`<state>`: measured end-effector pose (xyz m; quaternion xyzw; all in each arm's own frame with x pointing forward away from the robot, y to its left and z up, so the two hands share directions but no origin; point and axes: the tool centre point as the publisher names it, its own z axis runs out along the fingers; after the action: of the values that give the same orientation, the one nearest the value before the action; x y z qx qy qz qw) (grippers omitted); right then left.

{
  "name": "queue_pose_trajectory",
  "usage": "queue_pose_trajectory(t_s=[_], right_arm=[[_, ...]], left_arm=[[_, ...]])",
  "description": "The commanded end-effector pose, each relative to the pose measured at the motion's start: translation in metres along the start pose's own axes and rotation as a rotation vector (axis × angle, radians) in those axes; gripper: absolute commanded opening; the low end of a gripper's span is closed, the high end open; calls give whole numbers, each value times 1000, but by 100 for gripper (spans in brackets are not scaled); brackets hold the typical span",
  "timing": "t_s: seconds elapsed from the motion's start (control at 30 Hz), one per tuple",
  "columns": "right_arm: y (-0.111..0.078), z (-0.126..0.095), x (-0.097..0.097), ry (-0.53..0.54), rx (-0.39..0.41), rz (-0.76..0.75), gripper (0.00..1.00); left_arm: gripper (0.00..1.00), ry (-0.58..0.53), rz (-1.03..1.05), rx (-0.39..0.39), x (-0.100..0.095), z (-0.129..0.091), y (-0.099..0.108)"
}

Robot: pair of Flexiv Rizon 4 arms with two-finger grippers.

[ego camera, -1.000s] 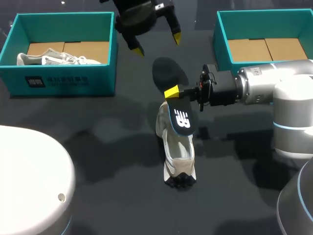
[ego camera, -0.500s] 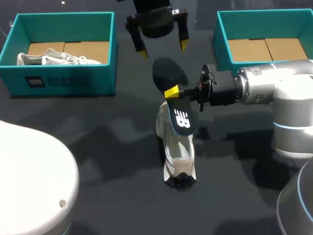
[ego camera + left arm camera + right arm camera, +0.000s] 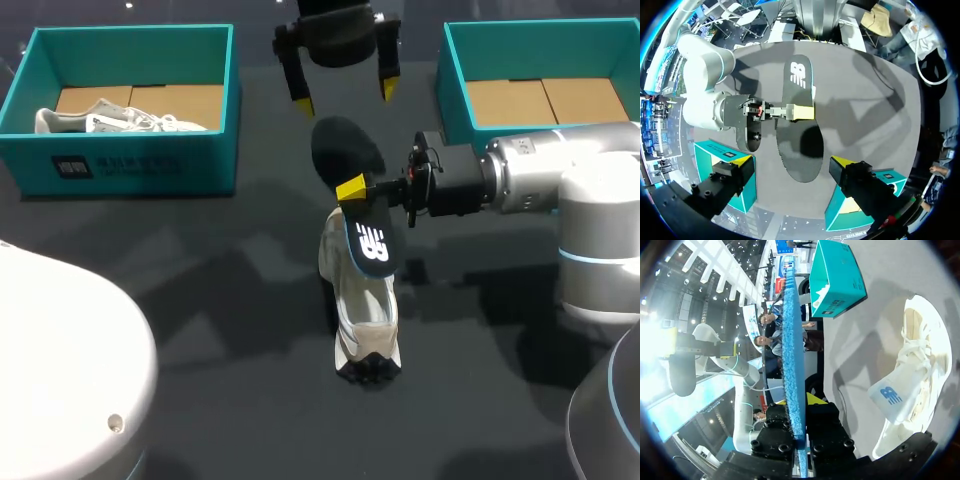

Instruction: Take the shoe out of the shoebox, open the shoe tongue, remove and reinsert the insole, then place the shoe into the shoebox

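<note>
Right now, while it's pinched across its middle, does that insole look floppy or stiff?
Probably fairly stiff: held mid-length by the right gripper, the insole juts out both ways, and edge-on it looks straight, not sagging. Likely light, being thin. Its fuzzy face probably grips rather than slips.

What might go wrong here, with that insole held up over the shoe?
The right gripper pinches the insole across its middle only, so it might twist or slip out. The left gripper hangs open near the insole's far end; closing in, it could knock it askew. Nothing holds the shoe, so pushing the insole back could shove it aside.
</note>
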<state>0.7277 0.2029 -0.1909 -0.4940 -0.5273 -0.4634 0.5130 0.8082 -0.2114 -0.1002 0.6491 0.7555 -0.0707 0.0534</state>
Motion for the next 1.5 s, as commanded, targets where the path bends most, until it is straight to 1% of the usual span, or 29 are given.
queue_pose_trajectory(t_s=[0.03, 0.13, 0.17, 0.23, 0.37, 0.63, 0.87, 0.9, 1.37, 1.4, 1.43, 1.47, 1.5], right_arm=[[-1, 1, 0, -2, -2, 0, 0], [-1, 1, 0, -2, -2, 0, 0], [-1, 1, 0, -2, -2, 0, 0], [-1, 1, 0, -2, -2, 0, 0], [-1, 1, 0, -2, -2, 0, 0], [-1, 1, 0, -2, -2, 0, 0], [-1, 1, 0, -2, -2, 0, 0], [-1, 1, 0, -2, -2, 0, 0], [-1, 1, 0, -2, -2, 0, 0], [-1, 1, 0, -2, -2, 0, 0], [-1, 1, 0, -2, -2, 0, 0], [-1, 1, 0, -2, -2, 0, 0], [-1, 1, 0, -2, -2, 0, 0]], left_arm=[[100, -154, -7, 67, 17, -3, 6], [100, -272, -28, 134, 28, -11, 9], [100, -299, -32, 144, 32, -13, 10], [100, -360, -25, 160, 41, -15, 9], [100, -463, -12, 160, 53, -16, 6], [100, -630, -1, 168, 72, -5, 1], [100, -762, -16, 172, 83, 13, -5], [100, -776, -12, 190, 85, 15, -5], [100, -776, -12, 190, 85, 15, -5], [100, -793, -8, 179, 86, 18, -6], [100, -819, -20, 143, 87, 20, -7], [100, -825, -26, 126, 88, 22, -8], [100, -854, -31, 128, 89, 23, -8]])
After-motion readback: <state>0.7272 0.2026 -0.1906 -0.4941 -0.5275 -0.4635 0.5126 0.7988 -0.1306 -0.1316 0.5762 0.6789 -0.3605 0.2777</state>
